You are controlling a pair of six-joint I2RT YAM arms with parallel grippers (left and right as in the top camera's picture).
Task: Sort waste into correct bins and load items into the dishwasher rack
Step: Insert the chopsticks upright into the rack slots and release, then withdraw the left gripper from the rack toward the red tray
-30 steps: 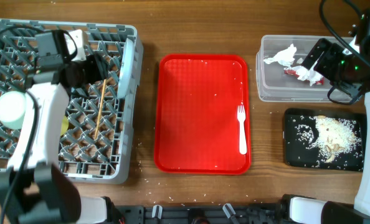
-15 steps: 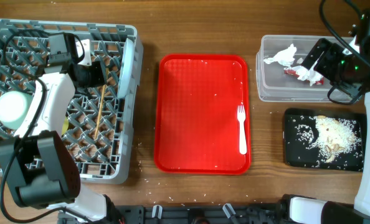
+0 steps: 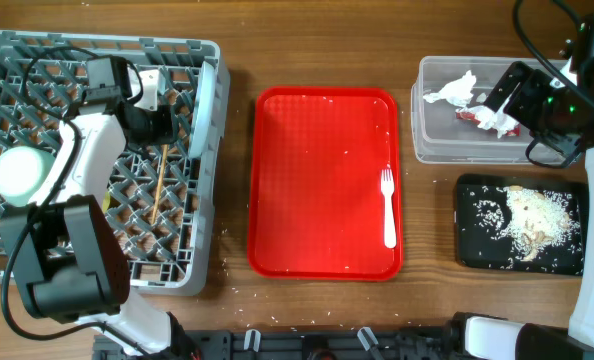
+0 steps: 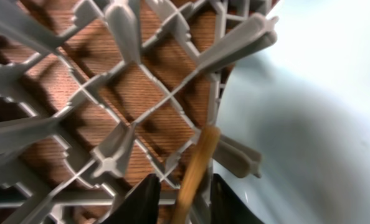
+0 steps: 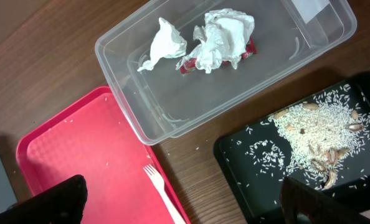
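Step in hand: loading the dishwasher rack (image 3: 37, 42).
Left gripper (image 4: 186, 198): jaws narrow, a wooden chopstick (image 4: 197, 158) between them, grip unclear; pale blue plate (image 4: 309, 112) just beside.
Right gripper (image 5: 185, 202): jaws wide, empty, above the clear tub (image 5: 266, 68).
Outstanding: white fork (image 3: 387, 208) on the red tray (image 3: 317, 180), well apart from both jaws. It probably calls for a low, thin pinch.

White fork (image 3: 387, 207) on red tray (image 3: 317, 180) — chopsticks (image 3: 159, 185) in rack (image 3: 17, 45).
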